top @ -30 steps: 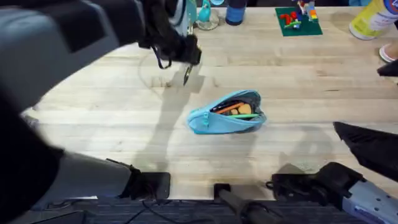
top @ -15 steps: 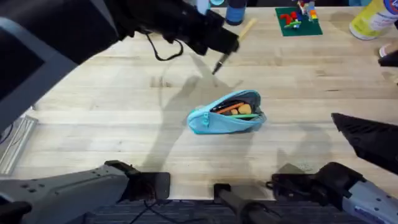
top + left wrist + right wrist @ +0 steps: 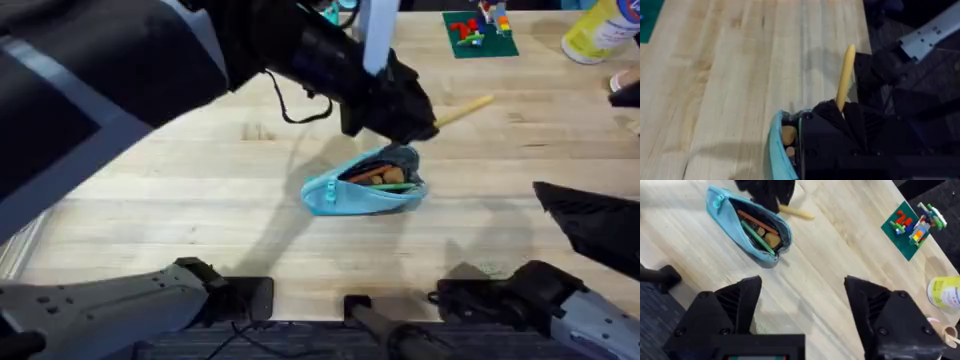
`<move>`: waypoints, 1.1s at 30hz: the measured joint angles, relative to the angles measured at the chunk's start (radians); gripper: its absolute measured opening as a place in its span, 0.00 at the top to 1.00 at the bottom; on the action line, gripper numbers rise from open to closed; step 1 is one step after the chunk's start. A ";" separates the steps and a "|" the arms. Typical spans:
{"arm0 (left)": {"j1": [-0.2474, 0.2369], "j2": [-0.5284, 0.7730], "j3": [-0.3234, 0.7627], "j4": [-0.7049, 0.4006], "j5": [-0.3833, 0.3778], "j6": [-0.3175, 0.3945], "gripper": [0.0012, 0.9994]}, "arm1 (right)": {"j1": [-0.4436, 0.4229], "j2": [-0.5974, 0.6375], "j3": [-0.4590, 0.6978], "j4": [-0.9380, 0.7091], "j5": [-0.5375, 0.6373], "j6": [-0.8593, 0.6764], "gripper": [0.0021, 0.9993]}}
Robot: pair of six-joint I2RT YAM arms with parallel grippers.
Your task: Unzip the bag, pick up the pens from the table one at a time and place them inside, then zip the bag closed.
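change: left hand (image 3: 415, 122) has swung across the desk (image 3: 200, 180) from near the middle to directly over the bag (image 3: 365, 182); carries the yellow-tan pen (image 3: 465, 108)
left hand: clamped on the pen; tan shaft sticks out past fingers, angled away from the bag
bag: mid-desk, zip open, green pen (image 3: 756, 236) + orange items already inside
right hand (image 3: 802, 297): parked near desk edge; fingers spread wide, empty
meaning: likely 2nd pen about to go in; needs tipping into opening; zip-up remains
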 joint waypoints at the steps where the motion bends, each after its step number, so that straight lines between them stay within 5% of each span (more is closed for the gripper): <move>1: -0.009 0.000 0.000 -0.010 -0.005 0.015 0.96 | 0.000 0.000 0.000 0.000 0.000 0.000 0.00; 21: -0.077 0.233 0.000 -0.064 -0.115 0.068 0.96 | 0.000 0.000 0.000 0.000 0.000 0.000 0.00; 33: -0.077 0.274 0.000 -0.204 -0.347 0.069 0.96 | 0.000 0.000 0.000 0.000 0.000 0.000 0.00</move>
